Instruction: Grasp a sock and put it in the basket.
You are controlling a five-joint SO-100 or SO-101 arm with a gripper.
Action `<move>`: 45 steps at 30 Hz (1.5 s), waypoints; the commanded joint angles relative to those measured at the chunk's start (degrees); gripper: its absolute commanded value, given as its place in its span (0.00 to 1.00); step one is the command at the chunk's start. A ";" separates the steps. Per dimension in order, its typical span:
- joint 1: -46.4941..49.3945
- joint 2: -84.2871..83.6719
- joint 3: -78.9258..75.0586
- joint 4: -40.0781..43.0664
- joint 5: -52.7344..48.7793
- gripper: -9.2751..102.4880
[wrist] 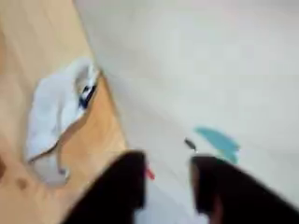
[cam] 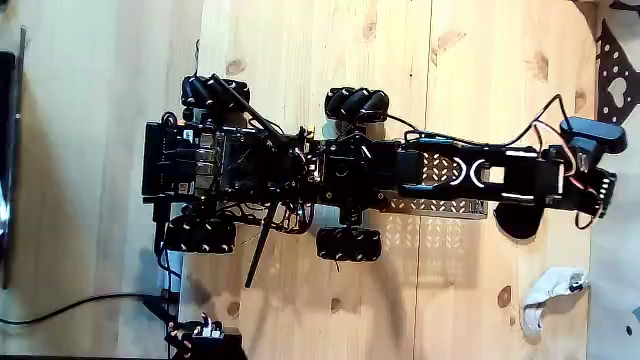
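Note:
In the fixed view the arm reaches right from the wheeled base, and my gripper is over the edge between the wood and the white floor. The wrist view shows two blurred black fingers with bare floor in the gap, but my gripper is shut and holds nothing. A black rounded patch that looks like the sock pokes out from under the arm, left of the gripper. The basket, with perforated grey walls, stands on the wood just right of the base, mostly covered by the arm.
A small white sock lies on the wood below and left of the gripper. A teal mark sits on the white floor. Mecanum wheels flank the base, and cables trail at lower left.

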 commanded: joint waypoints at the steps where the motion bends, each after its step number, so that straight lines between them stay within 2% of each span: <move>1: -1.67 -1.05 -2.29 -3.87 -0.09 0.13; 11: -1.67 -3.08 -2.29 -4.75 -2.64 0.13; 16: -1.76 -5.27 -2.02 -8.96 -3.43 0.13; 25: -2.37 -18.02 -2.29 -29.71 -3.96 0.15; 28: -1.14 -21.45 -2.29 -31.90 -6.06 0.15; 31: -0.70 -24.43 -2.29 -31.29 -10.72 0.16; 34: -0.35 -24.61 -2.55 -26.10 -18.63 0.19; 39: 0.18 -27.60 -8.17 -9.67 -19.25 0.19; 43: 0.09 -30.32 -8.53 -5.10 -19.34 0.19; 45: 0.00 -31.99 -8.70 -3.52 -22.76 0.19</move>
